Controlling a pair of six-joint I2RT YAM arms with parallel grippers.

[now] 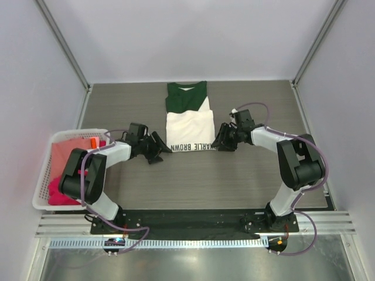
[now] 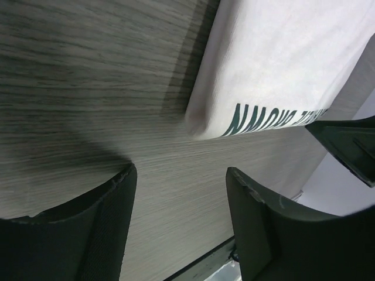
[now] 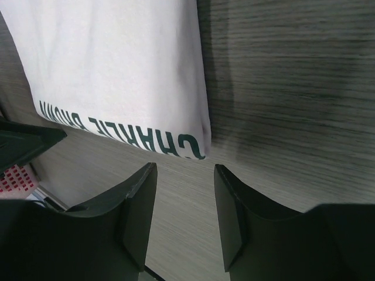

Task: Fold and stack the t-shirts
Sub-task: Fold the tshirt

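A cream t-shirt with dark green lettering along its near edge lies folded at the table's middle back, with dark green fabric at its far end. My left gripper is open and empty just off the shirt's near left corner. My right gripper is open and empty just off the near right corner. Neither touches the cloth. Salmon-pink and magenta shirts lie in the basket at left.
A white lattice basket stands at the table's left edge. Grey walls enclose the table on three sides. Wood-grain tabletop lies between the shirt and the arm bases.
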